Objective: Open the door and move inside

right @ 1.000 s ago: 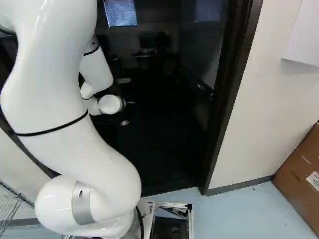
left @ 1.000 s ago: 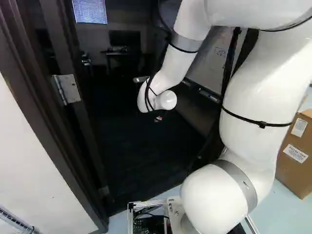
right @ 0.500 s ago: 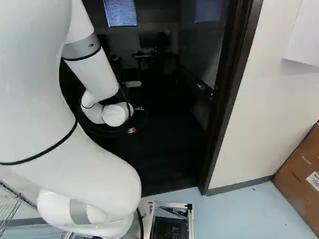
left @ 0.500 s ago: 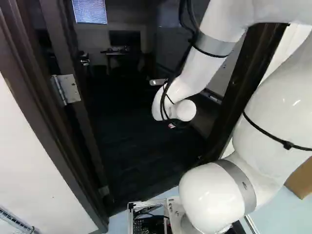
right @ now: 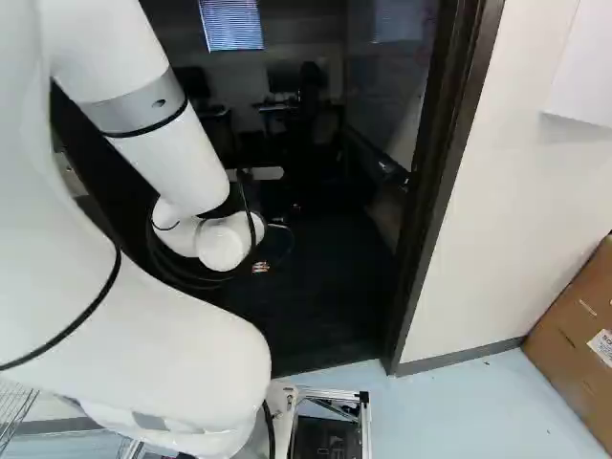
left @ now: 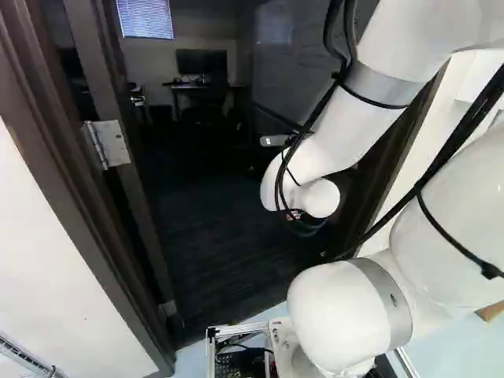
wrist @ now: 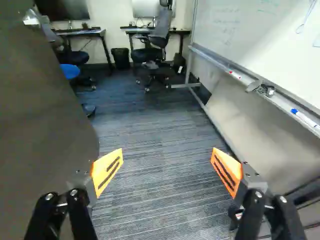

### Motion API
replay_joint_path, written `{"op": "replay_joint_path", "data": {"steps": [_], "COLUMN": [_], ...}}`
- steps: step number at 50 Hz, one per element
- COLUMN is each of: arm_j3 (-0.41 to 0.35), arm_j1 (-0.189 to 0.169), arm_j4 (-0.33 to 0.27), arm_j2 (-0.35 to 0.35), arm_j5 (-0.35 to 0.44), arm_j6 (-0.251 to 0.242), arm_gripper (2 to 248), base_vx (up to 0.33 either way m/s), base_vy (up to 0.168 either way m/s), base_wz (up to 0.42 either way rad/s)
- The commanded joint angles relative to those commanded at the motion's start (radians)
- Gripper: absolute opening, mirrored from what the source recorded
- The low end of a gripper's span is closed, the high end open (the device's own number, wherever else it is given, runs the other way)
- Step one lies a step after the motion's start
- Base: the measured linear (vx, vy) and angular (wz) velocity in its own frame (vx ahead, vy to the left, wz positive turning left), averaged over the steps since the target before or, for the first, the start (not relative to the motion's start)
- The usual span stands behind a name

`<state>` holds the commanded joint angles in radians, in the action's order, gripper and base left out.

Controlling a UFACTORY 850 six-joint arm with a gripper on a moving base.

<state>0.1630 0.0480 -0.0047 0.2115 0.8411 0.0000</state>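
The white arm [left: 354,315] rises at the lower right of the left base view and reaches through the doorway [right: 435,210]. Its end effector [right: 260,268], left of centre in the right base view, is open, orange pads wide apart with carpet visible between. The door [left: 134,181] stands open at the left of the left base view, probably the dark panel beside one finger in the wrist view. Farther in are a whiteboard [wrist: 260,45], then a chair [wrist: 160,35] by a bench [wrist: 177,32].
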Motion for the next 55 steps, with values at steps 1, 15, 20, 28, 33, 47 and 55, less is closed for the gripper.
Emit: {"op": "replay_joint_path", "data": {"steps": [1,15,20,28,33,47,55], "arm_j3": [-0.004,-0.049,-0.06,-0.072,-0.075,-0.076,-0.076], "arm_j1": [-0.003,-0.031,-0.038,-0.045,-0.048,-0.048,-0.048], "arm_j4": [0.0,0.003,0.004,0.004,0.005,0.005,0.005], "arm_j2": [0.004,0.044,0.054,0.064,0.067,0.068,0.068], "arm_j5": [0.002,0.021,0.025,0.03,0.031,0.032,0.032], "arm_j6": [0.0,0.0,0.0,0.0,0.0,0.0,0.0], "arm_gripper": [247,247,247,247,247,247,247], "base_vx": [0.0,0.0,0.0,0.0,0.0,0.006,0.127], "base_vy": [0.0,0.0,0.0,0.0,0.0,0.008,0.04], "base_wz": [0.0,0.0,0.0,0.0,0.0,0.007,0.001]}}
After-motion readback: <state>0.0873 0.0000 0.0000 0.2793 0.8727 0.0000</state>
